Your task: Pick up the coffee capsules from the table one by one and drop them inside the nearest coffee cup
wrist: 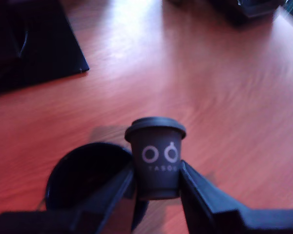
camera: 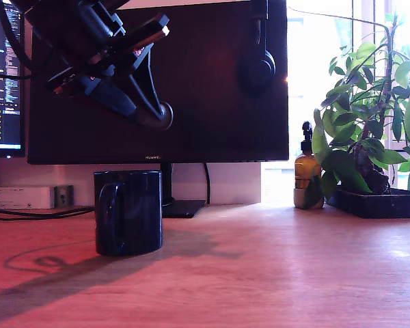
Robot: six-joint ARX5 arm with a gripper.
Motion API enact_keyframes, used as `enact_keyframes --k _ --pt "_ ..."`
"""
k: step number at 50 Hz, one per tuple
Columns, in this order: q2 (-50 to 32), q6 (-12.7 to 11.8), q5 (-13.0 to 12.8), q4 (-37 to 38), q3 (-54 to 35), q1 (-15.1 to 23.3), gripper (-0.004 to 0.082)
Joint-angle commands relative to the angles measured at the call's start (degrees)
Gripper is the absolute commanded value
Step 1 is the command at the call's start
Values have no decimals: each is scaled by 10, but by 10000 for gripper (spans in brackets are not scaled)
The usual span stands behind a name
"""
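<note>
Between the jaws, a coffee capsule (wrist: 156,158) is pinched by its dark sides, its wide rim pointing away from the wrist camera and two pale rings printed on its wall. That side grip leaves the rim free, so the capsule can probably fall straight once released. Just beside and below the capsule in the wrist view lies the open mouth of the coffee cup (wrist: 88,180), dark and round. The capsule seems offset from the opening rather than centred over it, so a small shift toward the mug looks needed before letting go.

Seen from the exterior view, the gripper (camera: 157,113) hangs well above the cup (camera: 128,212), slightly toward that view's right of it, high enough to clear the rim. The cup stands upright on the wooden surface (camera: 260,273), its handle facing the camera. Behind the cup stands a monitor (camera: 191,82); far off toward the exterior view's right are an amber pump bottle (camera: 306,174) and a potted plant (camera: 369,123), both clear of the work.
</note>
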Motion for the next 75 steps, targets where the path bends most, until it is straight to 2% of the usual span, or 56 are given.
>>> enact_keyframes --k 1,2,9,10,14,15,16,23,24,28,29,37,38,60,75 --pt "2 6 0 -4 -7 1 192" --pt "2 20 0 -7 -7 1 192" --pt "-4 20 -14 -12 -11 1 192" --pt "-6 35 -16 -11 -12 1 192" --pt "-20 35 -22 -6 -21 1 192" --pt "-24 35 -22 -3 -24 2 192" --pt "-28 46 -22 -2 -27 3 192" --pt "-52 48 -19 -1 -49 14 191" --pt "-55 55 -18 -2 -52 16 191" --pt "-63 55 -10 -7 -60 25 191" --pt "-64 63 -8 -8 -60 27 191" --pt "-71 63 10 -21 -61 43 191" --pt "-71 70 12 -24 -61 45 191" --pt "-67 82 7 -59 -57 50 192" --pt "-14 92 6 -92 -6 49 192"
